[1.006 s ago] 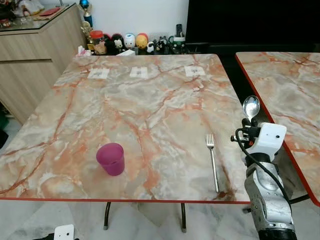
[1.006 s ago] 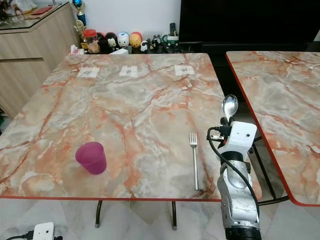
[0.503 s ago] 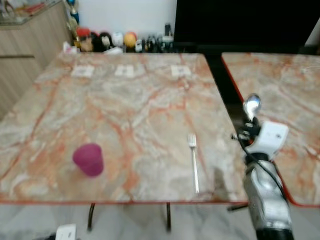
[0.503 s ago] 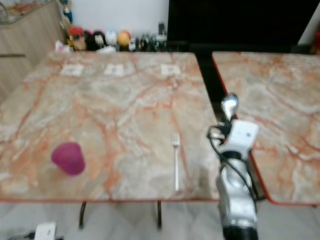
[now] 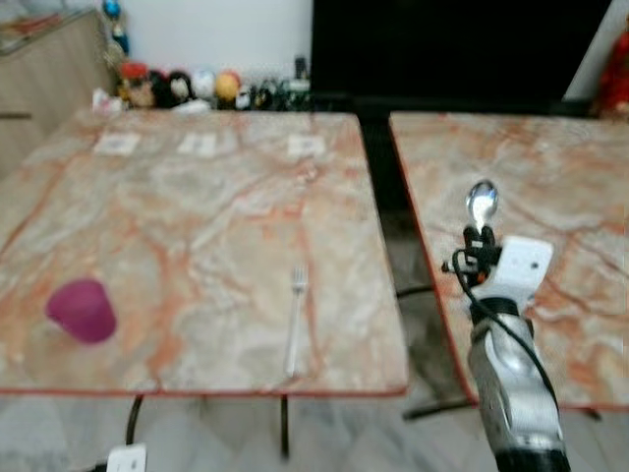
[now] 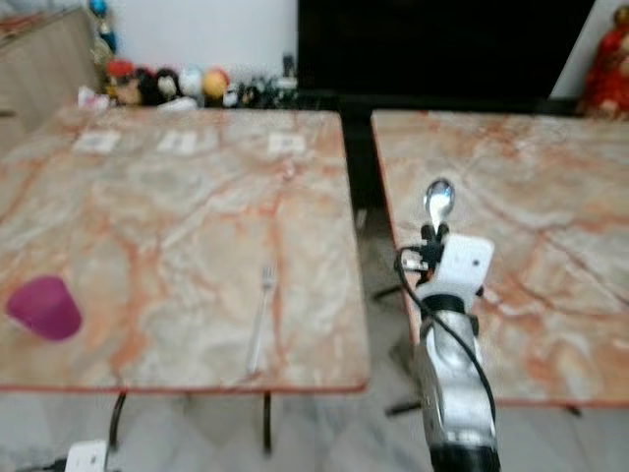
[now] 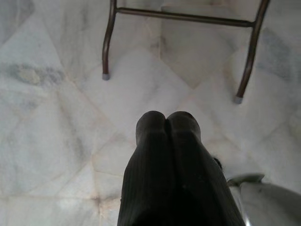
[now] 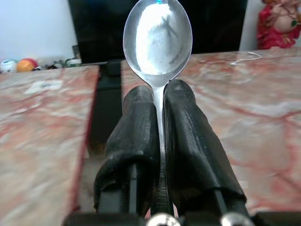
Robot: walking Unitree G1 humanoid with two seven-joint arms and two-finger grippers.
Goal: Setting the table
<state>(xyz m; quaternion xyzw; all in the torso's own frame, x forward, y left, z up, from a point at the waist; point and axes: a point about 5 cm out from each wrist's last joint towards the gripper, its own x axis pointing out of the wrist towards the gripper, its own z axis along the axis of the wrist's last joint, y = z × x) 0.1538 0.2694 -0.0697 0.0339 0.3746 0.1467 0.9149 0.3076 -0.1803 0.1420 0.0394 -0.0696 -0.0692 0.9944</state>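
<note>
The whole picture has slid sideways since a second ago, so the robot is turning, not the things. The marble table (image 5: 197,197) now lies left of the right gripper (image 8: 159,101), which hangs over the other table. Its jaws are closed on the spoon (image 5: 482,204), bowl up. The purple cup (image 5: 81,310) and the fork (image 5: 294,320) lie far left. Left gripper (image 7: 167,125) is pressed closed, idle.

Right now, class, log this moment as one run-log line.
task: setting the table | right gripper: shut on spoon, bowl up | left gripper: shut, idle above floor | fork, pink cup: on left table
</note>
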